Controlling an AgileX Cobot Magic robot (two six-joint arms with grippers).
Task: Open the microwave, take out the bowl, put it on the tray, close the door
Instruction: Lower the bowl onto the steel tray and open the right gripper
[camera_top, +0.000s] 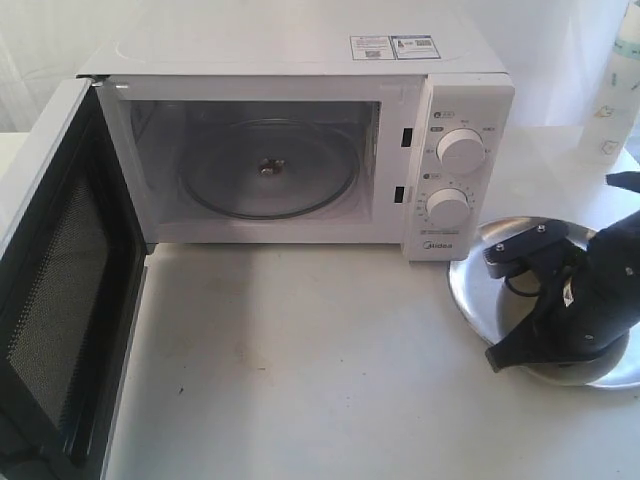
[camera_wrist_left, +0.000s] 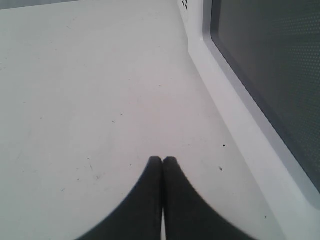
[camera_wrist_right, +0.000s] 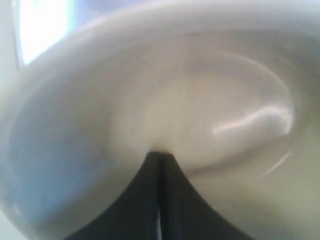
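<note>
The white microwave (camera_top: 300, 60) stands with its door (camera_top: 60, 290) swung wide open to the left. Inside it only the clear glass turntable (camera_top: 268, 170) shows. My right gripper (camera_wrist_right: 160, 154) is shut, and its tips rest against the pale inside of the cream bowl (camera_wrist_right: 210, 115), which fills the right wrist view. Nothing shows between the fingers. In the exterior view the right arm hangs over the silver tray (camera_top: 480, 290) and hides the bowl. My left gripper (camera_wrist_left: 162, 159) is shut and empty, low over the white table (camera_wrist_left: 90, 90) beside the door (camera_wrist_left: 270, 75).
A pale bottle (camera_top: 618, 80) stands at the back right behind the tray. The open door reaches out over the table's left side. The white tabletop (camera_top: 300, 350) stretches in front of the microwave.
</note>
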